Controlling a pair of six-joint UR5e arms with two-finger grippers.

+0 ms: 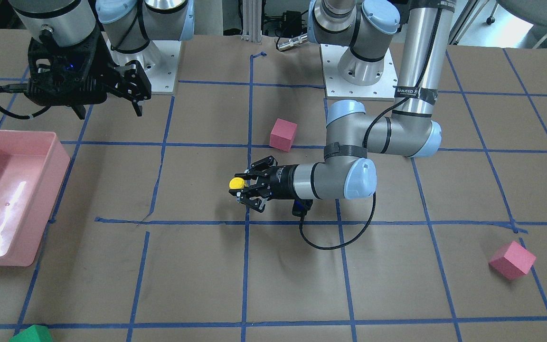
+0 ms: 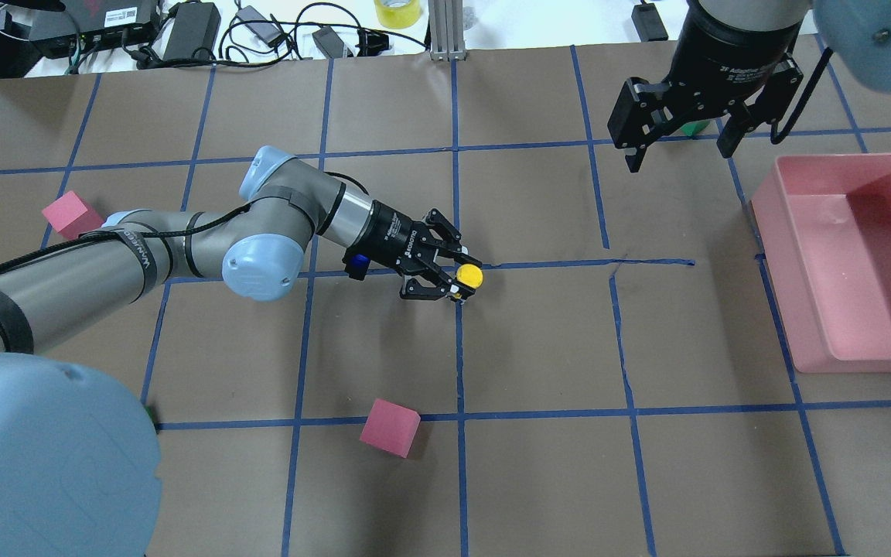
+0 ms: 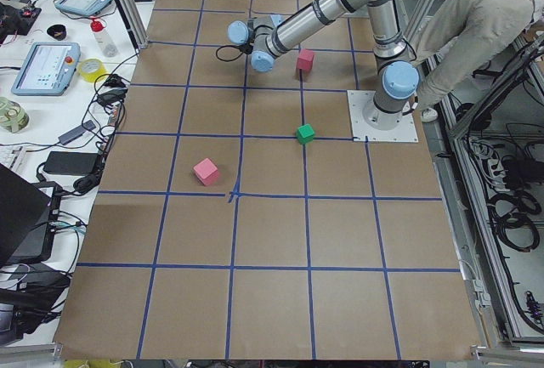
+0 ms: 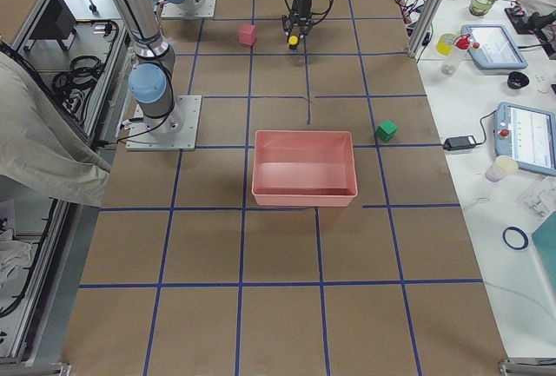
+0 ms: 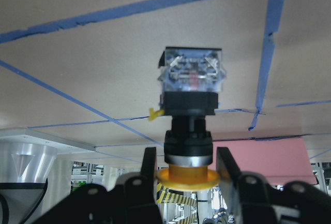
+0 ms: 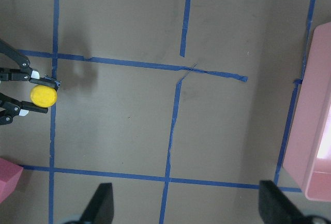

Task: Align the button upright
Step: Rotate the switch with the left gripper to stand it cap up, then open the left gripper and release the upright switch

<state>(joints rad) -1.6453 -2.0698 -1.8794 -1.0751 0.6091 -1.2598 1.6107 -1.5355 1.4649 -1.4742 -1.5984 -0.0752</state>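
Button (image 5: 190, 100) upright, long axis vertical, yellow cap (image 2: 469, 275) up, left jaws closed on the cap, right jaws open.

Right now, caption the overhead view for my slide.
Left gripper holds the button cap-up at mid-table; right gripper hangs open near the pink bin.

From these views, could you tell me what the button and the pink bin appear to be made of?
The button: apparently plastic, a smooth yellow cap, matte black body and clear-looking base block showing metal contacts. The pink bin: likely moulded plastic, smooth and glossy, judging by glare inside it.
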